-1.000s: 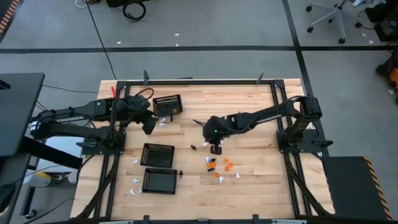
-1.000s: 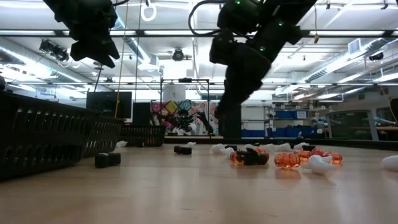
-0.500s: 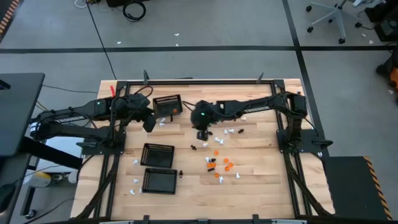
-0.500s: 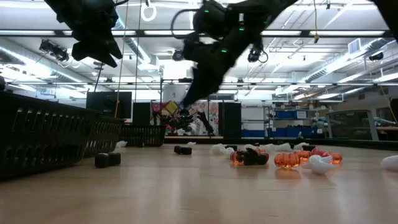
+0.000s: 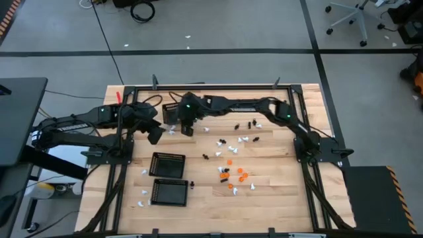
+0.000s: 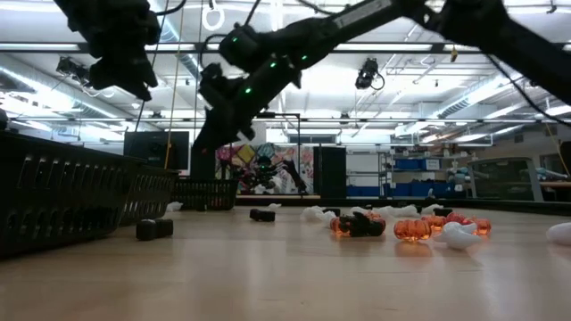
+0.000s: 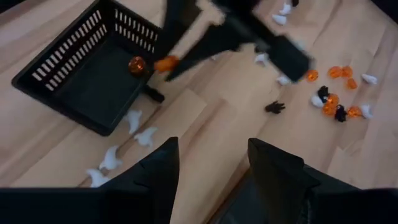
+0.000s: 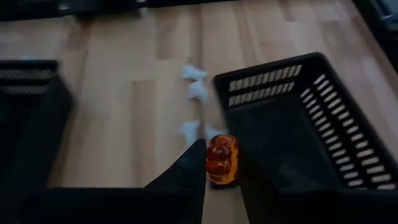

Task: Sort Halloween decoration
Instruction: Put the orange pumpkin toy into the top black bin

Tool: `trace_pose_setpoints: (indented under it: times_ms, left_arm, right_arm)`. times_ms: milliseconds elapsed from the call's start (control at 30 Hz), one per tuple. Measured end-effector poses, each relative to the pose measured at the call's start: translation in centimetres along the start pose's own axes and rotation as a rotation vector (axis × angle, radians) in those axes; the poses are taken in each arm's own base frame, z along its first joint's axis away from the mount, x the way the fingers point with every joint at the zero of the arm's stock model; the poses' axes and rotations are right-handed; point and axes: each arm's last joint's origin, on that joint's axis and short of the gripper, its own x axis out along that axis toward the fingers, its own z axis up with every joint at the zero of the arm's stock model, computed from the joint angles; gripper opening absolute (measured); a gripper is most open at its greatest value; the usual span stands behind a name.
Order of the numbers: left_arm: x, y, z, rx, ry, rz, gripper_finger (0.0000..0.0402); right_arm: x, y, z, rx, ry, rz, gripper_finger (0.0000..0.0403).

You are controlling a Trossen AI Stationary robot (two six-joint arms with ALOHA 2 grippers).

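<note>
Bright, even overhead light on my feeds; long ceiling tube lamps [image 6: 500,85] glare in the low view, leaving both arms silhouetted. Pale wooden counter [image 5: 264,192] shows only soft, short shadows. Left wrist view smears the far arm with motion blur. Right wrist view soft throughout; black mesh basket [image 8: 323,124] blurred.

Three black mesh baskets [image 5: 167,164] stand on the worktop [image 5: 277,192]; two robot arms reach over it; one orange pumpkin piece [image 8: 221,160] sits between the right tool's fingers; another orange piece [image 7: 137,64] lies inside a basket; the scattered white and black pieces are too small to count.
</note>
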Motion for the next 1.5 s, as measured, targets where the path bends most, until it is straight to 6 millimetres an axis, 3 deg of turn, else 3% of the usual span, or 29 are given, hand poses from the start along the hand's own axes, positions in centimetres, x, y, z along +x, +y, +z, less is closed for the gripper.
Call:
trace_pose_setpoints:
  times_ms: [233, 433, 633, 967, 1500]
  left_arm:
    - [-0.6, 0.1, -0.2, -0.014, -0.017, -0.009, 0.0199]
    - [-0.7, 0.2, -0.2, -0.014, -0.021, -0.011, 0.0199]
    - [-0.7, 0.2, -0.2, -0.006, -0.021, -0.011, 0.0199]
    - [-0.7, 0.2, -0.2, 0.003, -0.034, 0.006, 0.0199]
    - [-0.7, 0.2, -0.1, 0.003, -0.035, 0.007, 0.0199]
  right_arm:
    - [1.9, -2.9, 0.7, 0.105, 0.006, -0.060, 0.0085]
    - [3.7, -4.3, -0.6, 0.186, 0.074, -0.074, 0.0085]
    - [3.6, -5.2, -1.0, 0.230, 0.097, -0.093, 0.0085]
    - [3.9, -5.5, -2.5, 0.230, 0.203, -0.110, 0.0085]
    - [4.1, -5.0, -2.6, 0.198, 0.211, -0.071, 0.0102]
